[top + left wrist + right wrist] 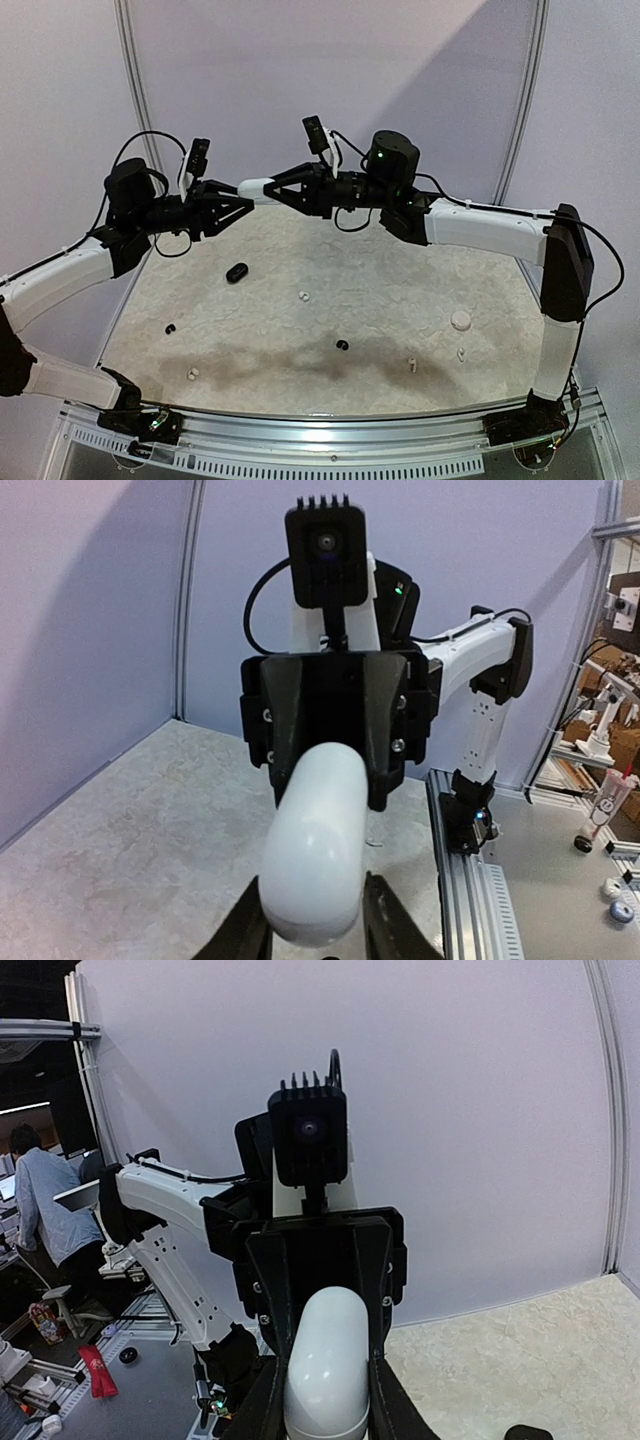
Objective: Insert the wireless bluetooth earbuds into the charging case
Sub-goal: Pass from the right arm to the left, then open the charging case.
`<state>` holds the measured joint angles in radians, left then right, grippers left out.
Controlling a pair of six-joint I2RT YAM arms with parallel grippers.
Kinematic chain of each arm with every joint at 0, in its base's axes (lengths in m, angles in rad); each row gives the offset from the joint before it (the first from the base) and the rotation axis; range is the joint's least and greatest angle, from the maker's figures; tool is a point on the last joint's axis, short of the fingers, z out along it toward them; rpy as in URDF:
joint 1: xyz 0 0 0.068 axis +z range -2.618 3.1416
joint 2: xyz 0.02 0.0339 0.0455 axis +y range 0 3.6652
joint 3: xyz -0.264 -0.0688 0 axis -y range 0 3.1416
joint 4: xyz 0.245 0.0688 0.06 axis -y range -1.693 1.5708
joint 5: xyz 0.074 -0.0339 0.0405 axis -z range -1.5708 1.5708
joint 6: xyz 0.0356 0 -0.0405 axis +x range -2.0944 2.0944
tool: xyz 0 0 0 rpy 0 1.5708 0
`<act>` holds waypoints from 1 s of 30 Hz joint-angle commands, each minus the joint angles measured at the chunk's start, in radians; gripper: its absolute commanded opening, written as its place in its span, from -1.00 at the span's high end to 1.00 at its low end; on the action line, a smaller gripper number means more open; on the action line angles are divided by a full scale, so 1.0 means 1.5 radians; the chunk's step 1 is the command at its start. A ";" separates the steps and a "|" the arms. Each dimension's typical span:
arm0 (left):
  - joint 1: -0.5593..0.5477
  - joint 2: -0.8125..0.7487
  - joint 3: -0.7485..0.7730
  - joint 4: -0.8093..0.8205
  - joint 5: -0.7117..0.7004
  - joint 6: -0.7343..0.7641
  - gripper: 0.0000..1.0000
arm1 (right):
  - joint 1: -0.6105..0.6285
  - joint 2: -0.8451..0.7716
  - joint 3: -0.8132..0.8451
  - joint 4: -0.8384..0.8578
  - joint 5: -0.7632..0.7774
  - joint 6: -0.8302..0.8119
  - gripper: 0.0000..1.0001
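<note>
Pale lilac wall closes off the far side, and below it lies the mottled worktop, where everything I need to load is scattered.

Both my arms meet in the air over its far edge, sharing one thing: the white charging case, a smooth rounded pebble held end to end. My right fingers are clamped on one end. My left fingers press against the sides of the other end, and I judge that grip the less settled of the two.

That is the main risk. The shell is glossy and curved, so if one side pulls or twists harder than the other, it can squirt out and drop. I cannot make out a lid seam, so prying in the wrong place would only lever it loose.

A fall would land among the black case, a white round piece and the buds, and these are light enough to skitter away.

With both sets of fingers busy, nothing is free to fetch the white earbuds or the black earbuds, and picking the wrong colour would spoil the fit.
</note>
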<state>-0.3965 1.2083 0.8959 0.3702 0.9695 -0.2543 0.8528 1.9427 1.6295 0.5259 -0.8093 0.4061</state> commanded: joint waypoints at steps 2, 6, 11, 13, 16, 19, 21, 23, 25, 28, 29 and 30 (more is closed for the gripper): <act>-0.006 0.010 0.014 0.010 0.009 0.001 0.53 | 0.004 0.018 0.021 0.016 -0.005 0.003 1.00; -0.007 0.011 0.022 0.014 0.013 -0.002 0.81 | 0.005 0.020 0.021 0.012 -0.005 0.001 1.00; -0.007 0.007 0.022 0.017 -0.001 -0.010 1.00 | 0.005 0.021 0.021 -0.005 0.010 -0.007 0.97; -0.007 0.004 0.021 0.003 -0.007 0.003 1.00 | 0.005 0.019 0.018 -0.026 0.032 -0.018 0.53; -0.007 -0.006 0.026 -0.075 -0.029 0.079 1.00 | 0.005 0.007 0.018 -0.078 0.063 -0.056 -0.01; -0.007 -0.017 0.033 -0.161 -0.066 0.176 1.00 | 0.006 -0.006 0.023 -0.128 0.084 -0.097 -0.15; -0.010 -0.021 0.037 -0.193 -0.080 0.218 1.00 | 0.006 -0.008 0.030 -0.157 0.092 -0.117 -0.17; -0.013 -0.023 0.043 -0.222 -0.087 0.250 1.00 | 0.008 -0.004 0.039 -0.183 0.102 -0.133 -0.18; -0.019 -0.024 0.051 -0.244 -0.088 0.283 1.00 | 0.009 0.002 0.050 -0.206 0.113 -0.141 -0.18; -0.032 -0.030 0.056 -0.312 -0.092 0.348 1.00 | 0.009 0.015 0.073 -0.244 0.130 -0.145 -0.15; -0.037 -0.034 0.056 -0.331 -0.096 0.375 1.00 | 0.009 0.019 0.082 -0.260 0.138 -0.145 -0.13; -0.043 -0.038 0.056 -0.348 -0.101 0.400 1.00 | 0.009 0.021 0.091 -0.273 0.144 -0.144 -0.12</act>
<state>-0.4168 1.1851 0.9554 0.0059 0.8326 0.1570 0.8619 1.9465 1.7004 0.2283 -0.6655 0.2192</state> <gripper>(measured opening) 0.234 0.571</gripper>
